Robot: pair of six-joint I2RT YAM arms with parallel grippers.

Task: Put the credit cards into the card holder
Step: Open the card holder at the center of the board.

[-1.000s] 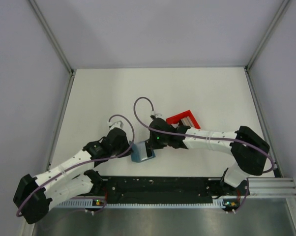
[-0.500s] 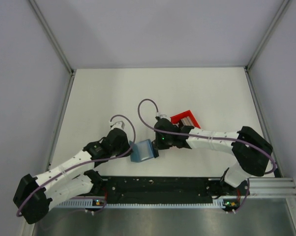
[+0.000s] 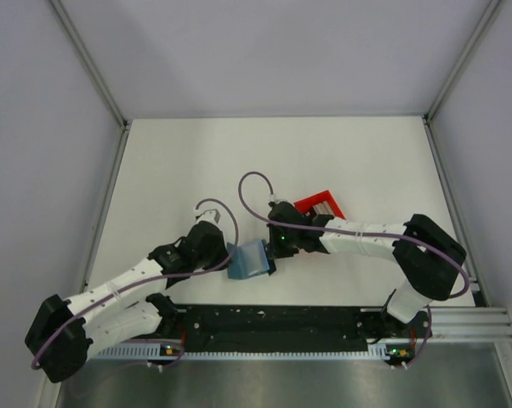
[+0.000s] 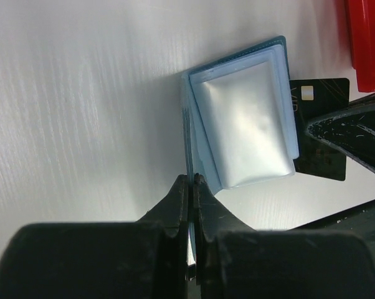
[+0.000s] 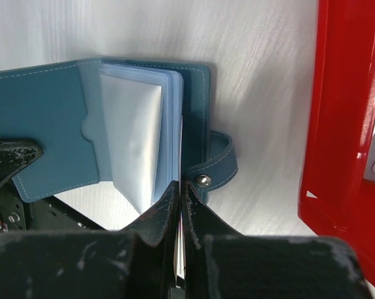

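The teal card holder (image 3: 249, 259) lies open between both arms, its clear inner sleeves (image 4: 243, 131) fanned out. My left gripper (image 4: 192, 180) is shut on the edge of its teal cover (image 5: 44, 124). From the opposite side my right gripper (image 5: 180, 185) is shut on a black credit card (image 4: 321, 124), held edge-on against the sleeves beside the snap strap (image 5: 204, 180). Part of the card is hidden behind the sleeve stack. More credit cards (image 3: 326, 206) rest in the red tray.
The red open-topped tray (image 3: 320, 206) stands just right of the right gripper; its wall (image 5: 337, 124) fills the right side of the right wrist view. Metal frame rails border the white table on both sides.
The right gripper has shifted a little to the right and nearer with the card. The card holder still stands open between the grippers. The left arm edged slightly right.
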